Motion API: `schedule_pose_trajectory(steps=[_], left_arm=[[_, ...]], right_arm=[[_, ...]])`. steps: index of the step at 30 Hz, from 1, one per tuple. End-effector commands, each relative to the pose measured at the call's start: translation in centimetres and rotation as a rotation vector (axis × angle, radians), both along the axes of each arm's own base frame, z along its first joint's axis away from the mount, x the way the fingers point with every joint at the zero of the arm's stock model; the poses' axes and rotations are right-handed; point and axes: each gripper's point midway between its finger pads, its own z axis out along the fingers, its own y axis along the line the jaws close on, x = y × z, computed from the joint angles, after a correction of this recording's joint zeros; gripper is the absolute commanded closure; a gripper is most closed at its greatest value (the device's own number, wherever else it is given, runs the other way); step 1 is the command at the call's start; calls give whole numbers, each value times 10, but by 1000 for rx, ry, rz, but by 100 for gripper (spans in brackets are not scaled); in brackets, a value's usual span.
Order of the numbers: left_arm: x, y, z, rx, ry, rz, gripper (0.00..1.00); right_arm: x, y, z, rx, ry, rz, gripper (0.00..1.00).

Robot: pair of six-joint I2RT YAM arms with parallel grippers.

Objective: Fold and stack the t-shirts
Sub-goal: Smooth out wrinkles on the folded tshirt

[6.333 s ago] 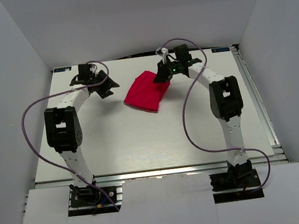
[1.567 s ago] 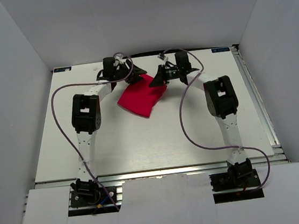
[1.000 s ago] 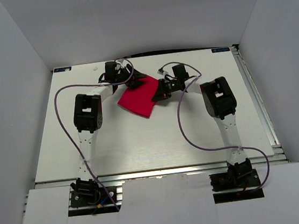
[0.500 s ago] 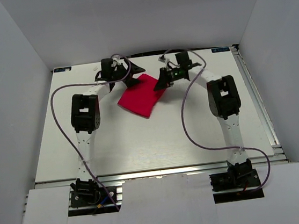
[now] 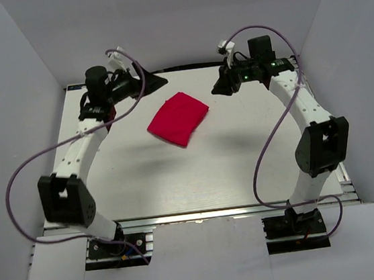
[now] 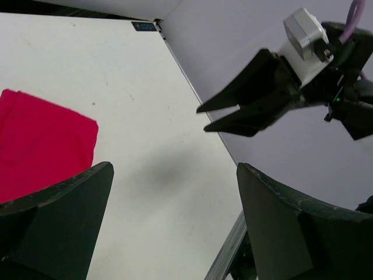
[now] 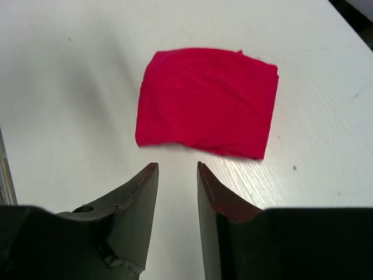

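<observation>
Open table (image 5: 177,175) around the t-shirt (image 5: 178,119), left end effector (image 5: 155,81) and right end effector (image 5: 220,86) well apart from it

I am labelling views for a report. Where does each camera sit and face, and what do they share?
Top: above and behind the robot, looking down on the table and folded red t-shirt; left arm and right arm show.
Left wrist: on the left arm, facing across the table to the right claw; the open left claw frames the bottom.
Right wrist: on the right arm, looking down at the t-shirt; its claw tips show.
Shared: all see the t-shirt.
</observation>
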Motion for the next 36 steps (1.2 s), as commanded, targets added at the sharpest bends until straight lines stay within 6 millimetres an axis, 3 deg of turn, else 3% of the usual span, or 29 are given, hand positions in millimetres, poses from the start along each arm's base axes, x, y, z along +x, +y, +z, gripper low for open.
schedule_pose_trajectory(steps=[1,2,4,5,6,8,11,16,23,30,36], left_arm=[[-26,17,-24,87,-1,48,2],[-40,21,-8,93,-59,53,2],[-53,26,-18,109,-49,70,2],[-60,29,-20,118,-47,72,2],[-69,31,-13,117,-70,76,2],[-78,35,-24,130,-46,88,2],[-92,41,-23,135,-56,109,2],[-110,53,-9,134,-102,170,2],[-128,59,-13,113,-89,206,2],[-136,64,-13,111,-97,226,2],[-138,63,-16,106,-88,219,2]], right_arm=[[-6,-18,-3,-100,-75,-41,58],[-10,-21,4,-104,-91,-53,49],[-20,-24,5,-108,-86,-57,39],[-23,-26,3,-113,-78,-62,14],[-27,-27,1,-115,-75,-65,11],[-35,-32,-4,-122,-68,-88,11],[-43,-40,-6,-138,-98,-118,11],[-45,-58,10,-172,-195,-228,11],[-55,-73,19,-186,-292,-295,11],[-53,-90,11,-157,-239,-469,11],[-54,-97,16,-141,-215,-547,11]])
